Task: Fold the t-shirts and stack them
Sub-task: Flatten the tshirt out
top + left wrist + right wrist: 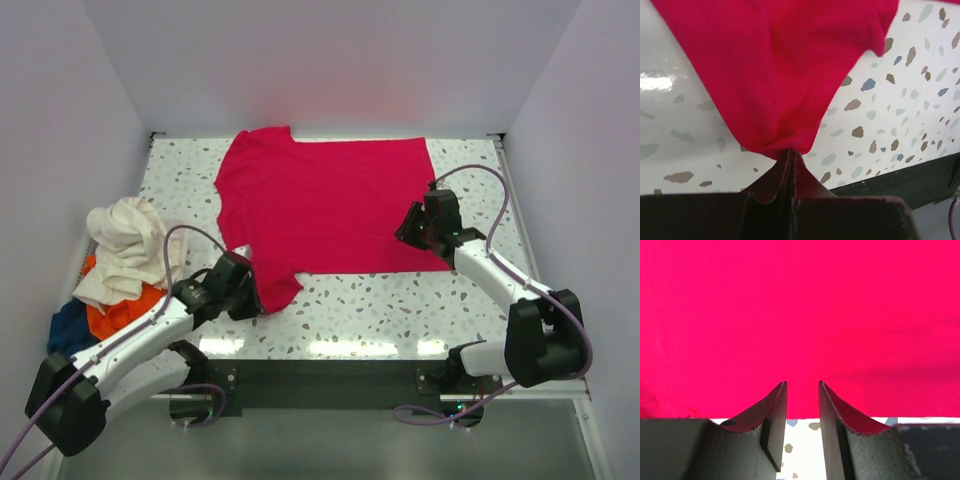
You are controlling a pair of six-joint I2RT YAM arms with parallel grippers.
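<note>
The crimson red t-shirt point(325, 205) lies spread on the speckled table point(400, 300), its near left sleeve drawn toward the front. My left gripper point(252, 292) is shut on that sleeve's tip; in the left wrist view the red cloth point(780, 75) bunches at my closed fingertips point(790, 152). My right gripper point(408, 228) is open over the shirt's right hem; in the right wrist view the jaws point(802, 385) stand apart just above the red cloth's edge point(800, 315), holding nothing. The cream white t-shirt point(125, 245), orange t-shirt point(125, 310) and dark blue t-shirt point(68, 328) lie heaped at the left.
White walls close in the table at left, back and right. The table's dark front edge point(330, 355) runs between the arm bases. Cables loop from both arms, one over the table's right side point(500, 190).
</note>
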